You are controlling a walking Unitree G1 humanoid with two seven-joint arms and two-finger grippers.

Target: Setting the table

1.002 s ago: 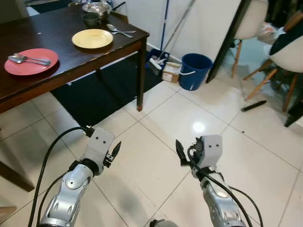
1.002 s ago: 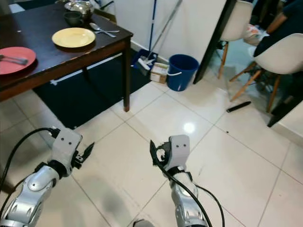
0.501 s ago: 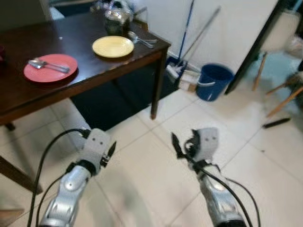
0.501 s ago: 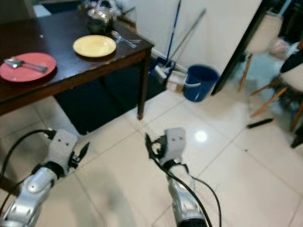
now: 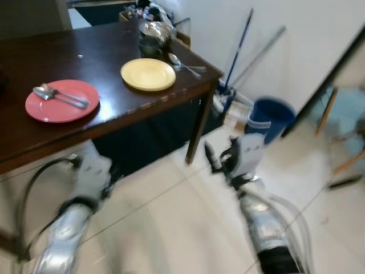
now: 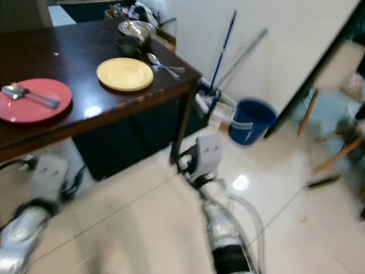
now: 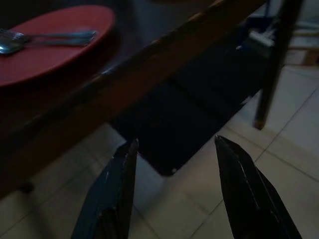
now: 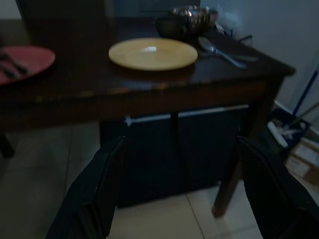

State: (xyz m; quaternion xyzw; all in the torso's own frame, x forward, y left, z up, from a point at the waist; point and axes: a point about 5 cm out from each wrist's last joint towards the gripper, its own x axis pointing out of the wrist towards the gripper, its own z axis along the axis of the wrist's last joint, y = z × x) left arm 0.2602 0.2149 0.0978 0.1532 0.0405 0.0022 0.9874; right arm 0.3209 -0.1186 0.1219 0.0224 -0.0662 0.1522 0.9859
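Note:
On the dark wooden table (image 5: pixel 102 117) lies a red plate (image 5: pixel 61 100) with a spoon and fork (image 5: pixel 60 96) on it. Farther right is a bare yellow plate (image 5: pixel 148 74), with a loose spoon and fork beside it near the corner. A metal bowl (image 5: pixel 155 29) and a dark bowl (image 5: pixel 149 45) stand behind. My left gripper (image 7: pixel 175 140) is open and empty, below the table edge, under the red plate (image 7: pixel 50 45). My right gripper (image 8: pixel 182 142), open and empty, hangs over the floor facing the yellow plate (image 8: pixel 153 53). The left arm (image 5: pixel 80 200) is blurred.
A blue bucket (image 5: pixel 268 117), a mop and a broom (image 5: pixel 239 48) and a small box (image 5: pixel 235 114) stand against the wall right of the table. A dark mat (image 5: pixel 148 137) lies under the table. Chair legs (image 5: pixel 342 114) and a black object (image 5: pixel 342 181) are at far right.
The camera has swung and come closer to the table, so the plates look nearer. Both arms have moved with it and are blurred. Both grippers stay open and empty.

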